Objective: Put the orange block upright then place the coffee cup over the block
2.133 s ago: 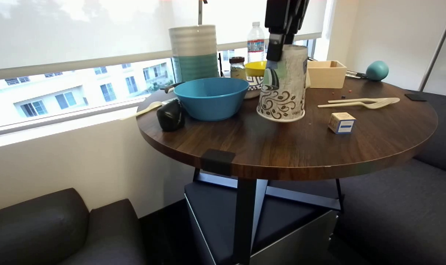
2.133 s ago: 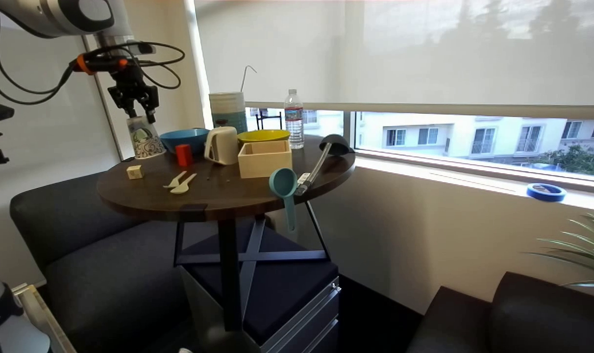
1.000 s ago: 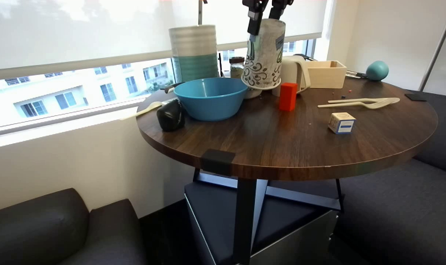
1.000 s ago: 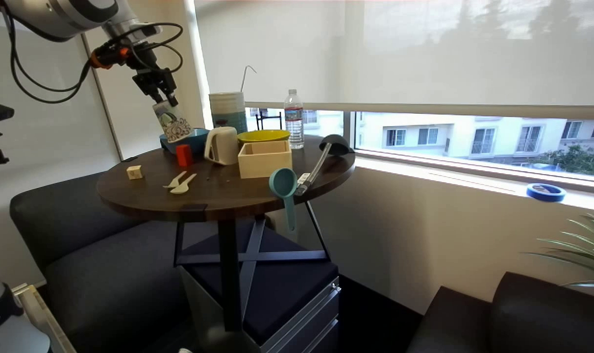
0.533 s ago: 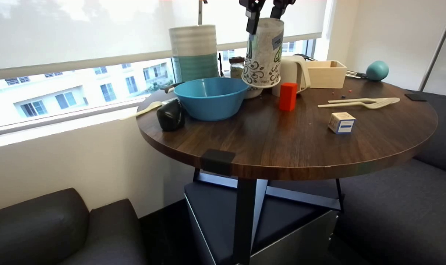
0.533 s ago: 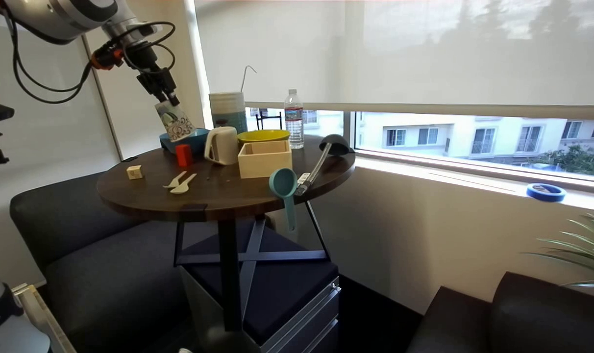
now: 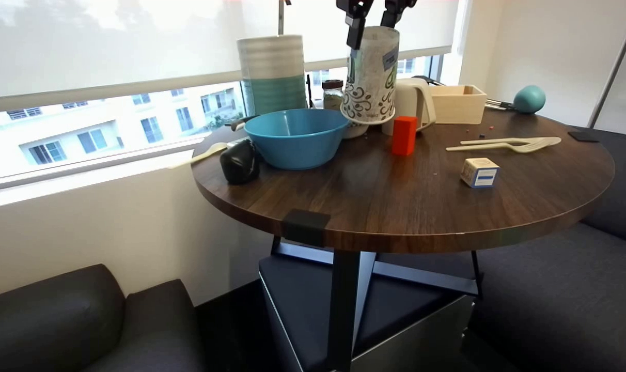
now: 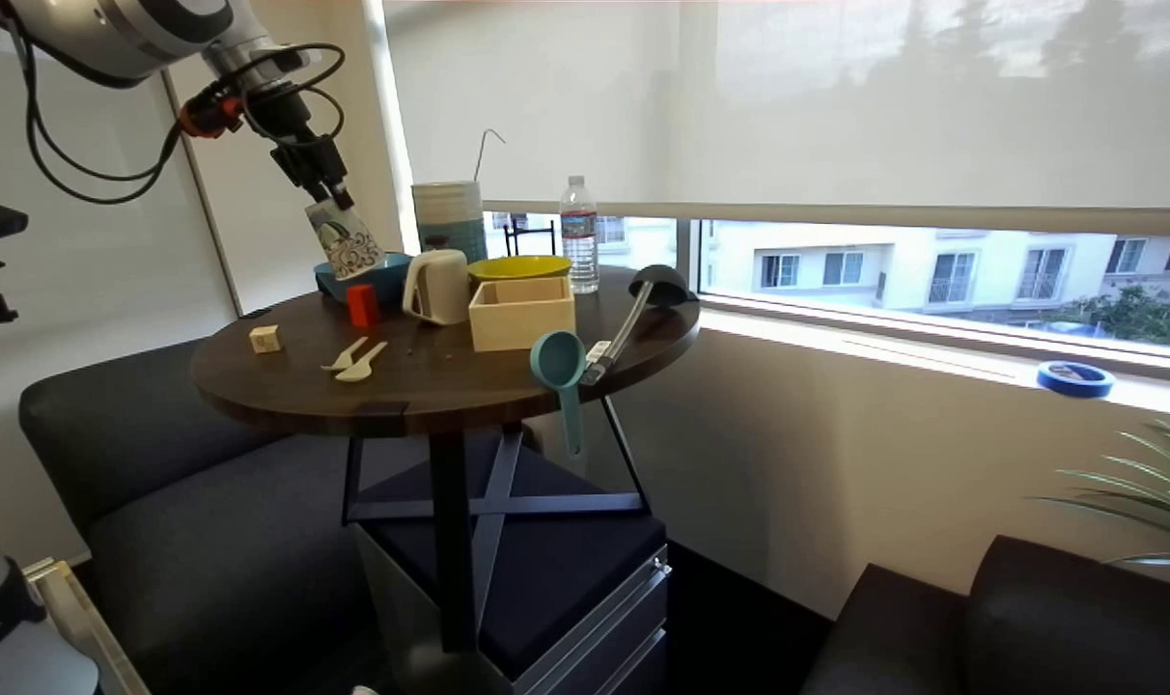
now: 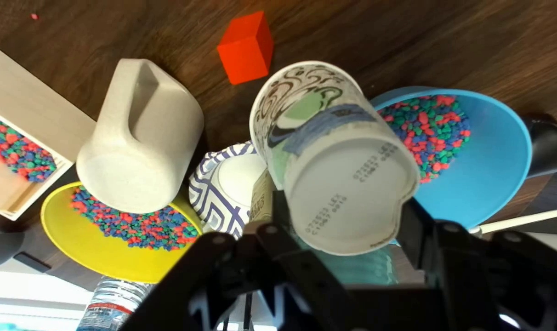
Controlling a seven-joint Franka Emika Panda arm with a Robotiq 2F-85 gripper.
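The blue bowl (image 9: 485, 170), yellow bowl (image 9: 88, 248) and wooden box (image 9: 44, 94) are holding multicoloured bits (image 9: 432, 131); the gripper (image 9: 347, 215) is pinching an upside-down paper cup (image 7: 372, 85) aloft, near the orange block (image 7: 404, 135) standing upright on the table (image 7: 390, 206).

We find a round, dark wood-grained table (image 7: 375, 206) with black patches (image 7: 303, 226) on its edge. Standing on it we record the orange block (image 7: 404, 137), upright; a blue bowl (image 7: 298, 151) near it; a cream mug (image 8: 448, 290); and a wooden box (image 8: 522, 328) just beside the mug. We also list two pale utensils (image 7: 530, 146) lying together, a small pale cube (image 7: 479, 173), and a black object (image 7: 239, 162) by the blue bowl, contact undetermined.
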